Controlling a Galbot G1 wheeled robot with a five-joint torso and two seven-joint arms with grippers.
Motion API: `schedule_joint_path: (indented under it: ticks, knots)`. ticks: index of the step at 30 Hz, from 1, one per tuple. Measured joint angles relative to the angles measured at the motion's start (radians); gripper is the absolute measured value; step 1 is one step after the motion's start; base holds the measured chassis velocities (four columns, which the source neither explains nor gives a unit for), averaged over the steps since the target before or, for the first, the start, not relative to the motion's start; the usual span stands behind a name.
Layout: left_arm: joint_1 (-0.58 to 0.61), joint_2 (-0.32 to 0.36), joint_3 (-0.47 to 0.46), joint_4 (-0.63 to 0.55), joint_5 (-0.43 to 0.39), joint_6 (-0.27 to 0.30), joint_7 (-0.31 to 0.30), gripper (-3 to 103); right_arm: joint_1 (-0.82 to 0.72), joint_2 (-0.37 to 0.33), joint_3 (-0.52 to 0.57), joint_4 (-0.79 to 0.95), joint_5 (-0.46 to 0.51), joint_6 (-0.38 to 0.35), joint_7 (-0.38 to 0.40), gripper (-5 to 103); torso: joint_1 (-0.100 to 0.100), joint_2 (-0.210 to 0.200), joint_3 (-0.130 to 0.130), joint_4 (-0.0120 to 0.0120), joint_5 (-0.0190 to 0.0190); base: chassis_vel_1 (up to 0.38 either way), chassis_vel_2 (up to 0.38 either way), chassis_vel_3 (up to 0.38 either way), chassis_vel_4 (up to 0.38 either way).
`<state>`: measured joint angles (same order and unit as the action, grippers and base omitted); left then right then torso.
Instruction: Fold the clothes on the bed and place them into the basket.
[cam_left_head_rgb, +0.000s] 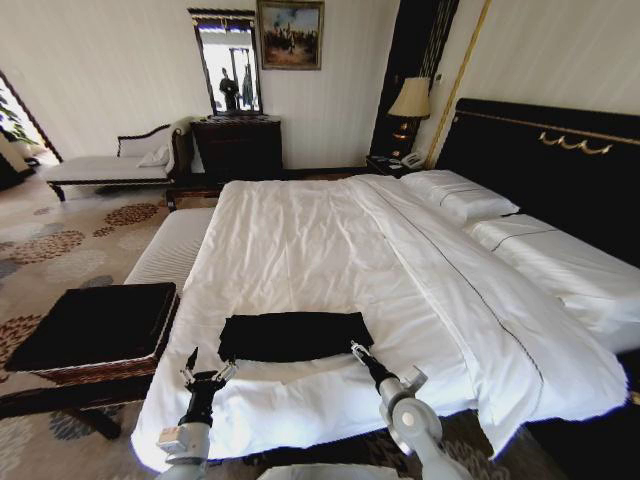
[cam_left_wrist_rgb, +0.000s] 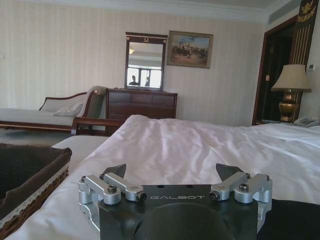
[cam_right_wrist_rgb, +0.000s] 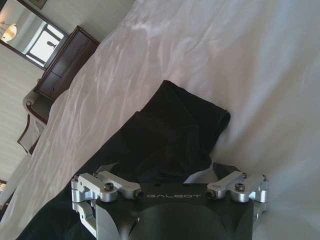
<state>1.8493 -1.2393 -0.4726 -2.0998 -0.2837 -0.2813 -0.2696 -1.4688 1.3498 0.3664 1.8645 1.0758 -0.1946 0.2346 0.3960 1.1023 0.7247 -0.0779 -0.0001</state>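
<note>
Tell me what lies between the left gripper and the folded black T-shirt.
Just bare white duvet: in the head view the open left gripper sits beside the T-shirt near its corner on the bed.

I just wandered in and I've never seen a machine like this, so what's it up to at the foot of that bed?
It is tidying laundry. A black T-shirt lies folded into a flat strip on the white bed, near its foot. The left pincer hovers open beside the shirt's left end, holding nothing. The right pincer is open at the shirt's right end, low over the fabric. A wicker basket with black lining waits on a bench to the left, with the shirt not yet in it.
</note>
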Motion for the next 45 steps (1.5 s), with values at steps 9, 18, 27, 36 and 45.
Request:
schedule_joint_path:
  ticks: [9,18,27,36,45]
  knots:
    - [-0.011,-0.01,0.004,-0.021,0.006,0.022,-0.004,100,0.054,0.073,0.015,-0.073,-0.001,0.015,-0.024,100,0.0,0.0,0.0,0.0,0.0,0.0,0.0,0.0,0.0]
    - [-0.006,-0.034,0.015,-0.019,0.021,0.023,-0.005,100,0.088,0.113,0.026,-0.119,-0.01,0.02,-0.035,94,0.0,0.0,0.0,0.0,0.0,0.0,0.0,0.0,0.0]
    - [-0.019,-0.067,0.044,0.006,0.048,0.012,-0.005,100,0.083,0.138,0.038,-0.123,-0.032,0.026,-0.047,61,0.0,0.0,0.0,0.0001,0.0001,0.0,0.0,0.0,0.0]
    - [-0.012,-0.093,0.049,0.0,0.079,0.005,-0.004,100,0.095,0.139,0.044,-0.14,-0.044,0.027,-0.047,28,0.0,0.0,0.0,0.0002,0.0003,0.0,0.0,0.0,0.0]
    - [0.008,-0.123,0.067,0.013,0.124,0.005,-0.004,100,0.102,0.132,0.051,-0.117,-0.043,0.029,-0.049,4,0.0,0.0,0.0,0.0002,0.0001,0.0,0.0,0.0,0.0]
